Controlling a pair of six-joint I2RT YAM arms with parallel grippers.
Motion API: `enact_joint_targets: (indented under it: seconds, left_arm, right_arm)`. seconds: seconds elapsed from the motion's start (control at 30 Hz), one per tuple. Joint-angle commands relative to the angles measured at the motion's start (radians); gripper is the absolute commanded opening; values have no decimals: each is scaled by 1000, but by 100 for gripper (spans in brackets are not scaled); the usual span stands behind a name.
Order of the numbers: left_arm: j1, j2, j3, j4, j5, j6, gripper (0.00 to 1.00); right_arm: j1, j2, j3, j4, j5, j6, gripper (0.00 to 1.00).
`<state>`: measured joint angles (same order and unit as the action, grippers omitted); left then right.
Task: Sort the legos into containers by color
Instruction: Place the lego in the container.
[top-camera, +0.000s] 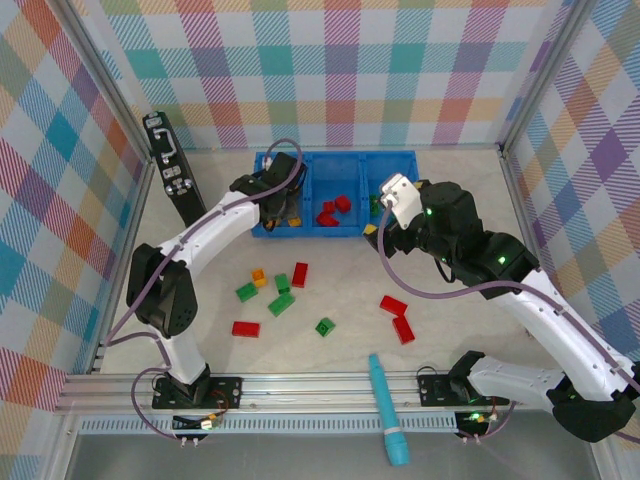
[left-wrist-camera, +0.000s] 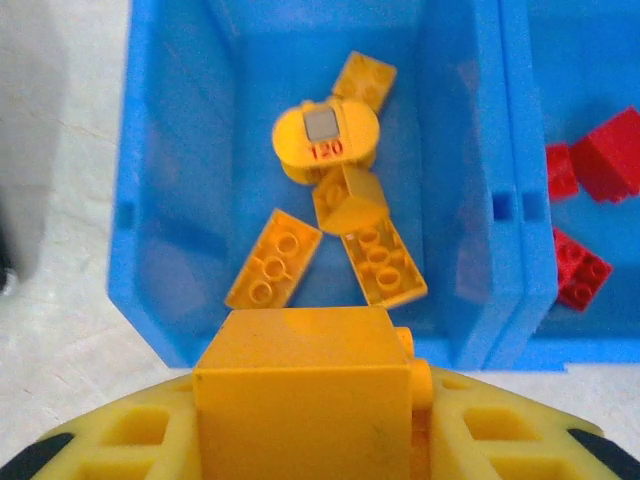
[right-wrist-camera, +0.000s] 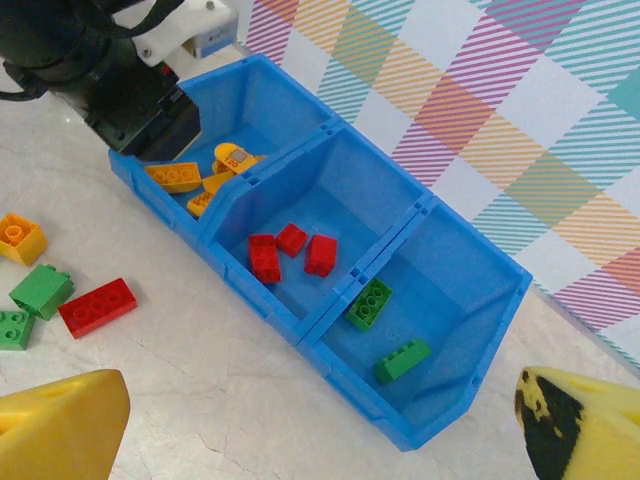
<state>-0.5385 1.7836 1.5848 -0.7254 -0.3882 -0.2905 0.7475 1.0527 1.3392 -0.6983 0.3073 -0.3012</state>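
Observation:
My left gripper (left-wrist-camera: 305, 425) is shut on an orange-yellow lego (left-wrist-camera: 300, 385) and hangs over the near wall of the left compartment (left-wrist-camera: 175, 200) of the blue tray (top-camera: 335, 232). Several orange-yellow legos (left-wrist-camera: 272, 258) lie in that compartment. The middle compartment holds three red legos (right-wrist-camera: 265, 257), and two green legos (right-wrist-camera: 370, 303) lie in the right one. My right gripper (right-wrist-camera: 320, 440) stands open high above the tray's right end, nothing between its fingers. Loose red (top-camera: 245, 328), green (top-camera: 281, 304) and orange (top-camera: 258, 277) legos lie on the table.
A long teal pen-like tool (top-camera: 386, 405) lies near the front edge. A black rectangular device (top-camera: 172, 165) leans at the left wall. More loose bricks, two red (top-camera: 398, 317) and one green (top-camera: 325, 326), sit between the arms. Checked walls enclose the table.

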Motion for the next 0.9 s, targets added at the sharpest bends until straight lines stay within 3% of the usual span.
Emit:
enact_joint_targets:
  seconds: [0.0,0.27,0.67,0.87]
  left_arm:
    - [14,41,48,30,-90,20,35]
    - [79,141,89,112,-16,-13,36]
    - [97,285,116,129,84,-57,40]
    - [97,289,114,115,101,-58,49]
  right_arm:
    - [7,1,5,-4,18,-12,99]
    - [7,-2,-17,16,30,-37,99]
    - [7,12,-41,50,39,-59,99]
    - [7,7,-54,62,40,-64,99]
